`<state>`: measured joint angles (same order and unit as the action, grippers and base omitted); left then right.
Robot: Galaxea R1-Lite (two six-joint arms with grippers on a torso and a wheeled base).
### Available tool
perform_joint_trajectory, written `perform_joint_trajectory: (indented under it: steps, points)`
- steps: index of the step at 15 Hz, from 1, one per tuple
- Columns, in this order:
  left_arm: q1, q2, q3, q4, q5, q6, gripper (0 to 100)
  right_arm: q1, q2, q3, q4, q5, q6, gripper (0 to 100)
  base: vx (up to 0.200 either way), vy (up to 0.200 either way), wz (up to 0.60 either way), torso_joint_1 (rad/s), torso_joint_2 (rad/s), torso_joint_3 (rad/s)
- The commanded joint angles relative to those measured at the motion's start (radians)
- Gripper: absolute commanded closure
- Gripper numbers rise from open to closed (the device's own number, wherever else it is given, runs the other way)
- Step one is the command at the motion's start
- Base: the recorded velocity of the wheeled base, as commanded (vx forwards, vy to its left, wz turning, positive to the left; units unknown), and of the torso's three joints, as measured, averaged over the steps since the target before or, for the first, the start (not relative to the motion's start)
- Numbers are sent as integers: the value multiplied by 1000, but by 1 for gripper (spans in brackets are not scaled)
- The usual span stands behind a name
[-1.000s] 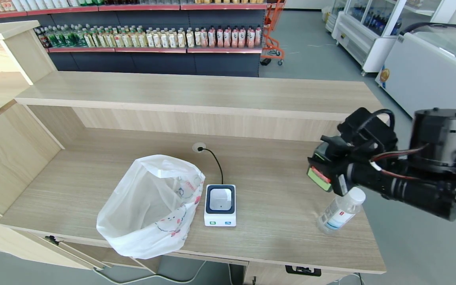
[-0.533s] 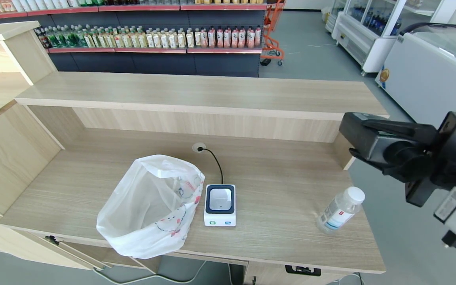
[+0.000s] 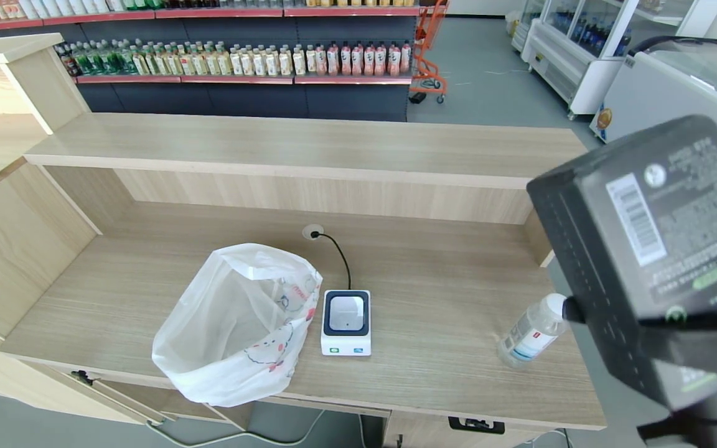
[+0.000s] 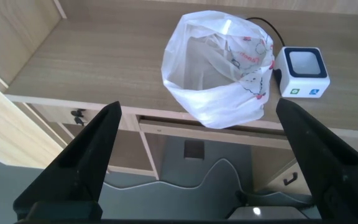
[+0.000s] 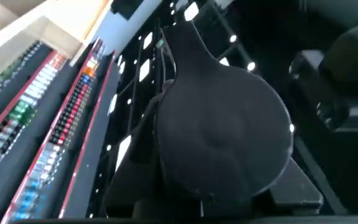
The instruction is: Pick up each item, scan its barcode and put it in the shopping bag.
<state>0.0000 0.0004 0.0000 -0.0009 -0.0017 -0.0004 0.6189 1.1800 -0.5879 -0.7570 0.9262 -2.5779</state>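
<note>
A black box [image 3: 651, 249] with a white barcode label fills the right of the head view, held in the air close to the camera. My right gripper [image 3: 701, 423] shows as a dark part under the box and is shut on it. A clear bottle [image 3: 533, 330] with a white cap stands on the counter's right end. The white shopping bag [image 3: 240, 323] stands open beside the white barcode scanner [image 3: 346, 320]. My left gripper [image 4: 197, 107] hangs open in front of the counter, with the bag [image 4: 219, 68] and scanner [image 4: 301, 70] beyond it.
The wooden counter [image 3: 433, 298] has a raised back ledge [image 3: 309, 146] and a side wall on the left. The scanner's cable [image 3: 340, 255] runs to a hole in the counter. Drink shelves and freezers stand behind.
My right arm rose from just above the bottle toward the head camera, carrying the black box. The box turned so its label side faces the camera. Bag, scanner and bottle stayed put.
</note>
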Motion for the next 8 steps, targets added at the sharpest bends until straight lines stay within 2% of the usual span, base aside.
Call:
perform_joint_trajectory:
  steps: [1,2,4,8]
  points:
    - [0,0,0,-1,0,-1,0,81,-43,-1,157,31,-123,100,0,0,0,0,0,0]
    - [0,0,0,-1,0,-1,0,79,-76,-1,274,34,-174,100,0,0,0,0,0,0]
    - [0,0,0,-1,0,-1,0,62,-106,-4,410,42,-214,100,0,0,0,0,0,0]
    - [0,0,0,-1,0,-1,0,39,-89,-30,429,48,-174,100,0,0,0,0,0,0]
